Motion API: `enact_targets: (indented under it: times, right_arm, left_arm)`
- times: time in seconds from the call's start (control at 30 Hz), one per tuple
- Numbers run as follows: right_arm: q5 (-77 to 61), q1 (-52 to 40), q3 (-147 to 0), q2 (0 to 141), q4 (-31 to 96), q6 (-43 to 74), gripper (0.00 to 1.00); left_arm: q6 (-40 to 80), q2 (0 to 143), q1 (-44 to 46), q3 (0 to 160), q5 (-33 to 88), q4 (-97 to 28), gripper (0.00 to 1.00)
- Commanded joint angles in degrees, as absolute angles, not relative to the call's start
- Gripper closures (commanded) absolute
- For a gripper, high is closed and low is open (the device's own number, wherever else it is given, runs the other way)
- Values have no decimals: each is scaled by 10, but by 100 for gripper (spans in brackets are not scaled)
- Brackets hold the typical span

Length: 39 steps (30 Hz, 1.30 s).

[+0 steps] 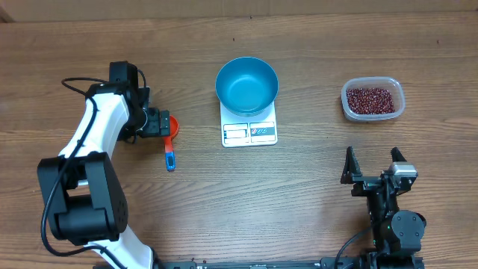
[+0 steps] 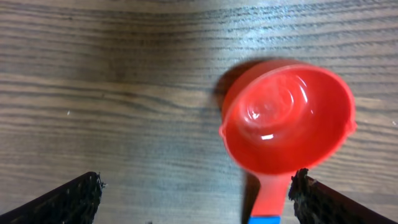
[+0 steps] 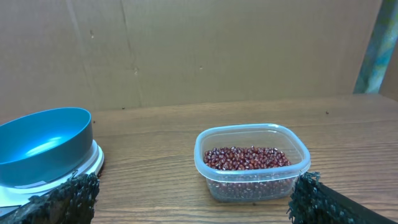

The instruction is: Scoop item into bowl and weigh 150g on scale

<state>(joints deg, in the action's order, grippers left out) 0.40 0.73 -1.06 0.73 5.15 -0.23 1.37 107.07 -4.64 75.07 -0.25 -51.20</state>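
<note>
Reaching for the scoop appeared to be the step in hand. The left fingers (image 2: 65, 200) hung spread to their widest above the table (image 2: 93, 93) and held nothing. The red scoop (image 2: 286, 118) lay on the wood below them, its cup sitting toward the right-hand finger rather than in the middle of the gap. Its handle, turning blue at the frame's lower edge, ran just beside that finger's inner face.

The right fingers (image 3: 323, 200) were spread equally wide and were also empty. Straight ahead of them, between the two tips, stood the clear tub (image 3: 211, 182) with the beans (image 3: 245, 157) heaped inside. Ahead and off past the left-hand tip, the blue bowl (image 3: 43, 143) sat on the white scale (image 3: 94, 163). Seen from overhead, the bowl looked empty.

Nothing seemed to have been scooped yet. The next move probably called for shifting the left fingers sideways until the handle lay centred between them. They would then need to drop and close on that thin, flat handle firmly enough to keep the cup level. The tub stood well apart from the left fingers, beyond bowl and scale.
</note>
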Motion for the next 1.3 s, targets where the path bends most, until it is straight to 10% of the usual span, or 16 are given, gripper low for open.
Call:
enact_targets:
  times: [0.0,1.27]
  right_arm:
    - [5,9,-4,2,48,-5,0]
    - [5,9,-4,2,48,-5,0]
  left_arm:
    - [13,1086,-48,763,-4,-507,0]
    - [17,1087,-49,734,-6,-481,0]
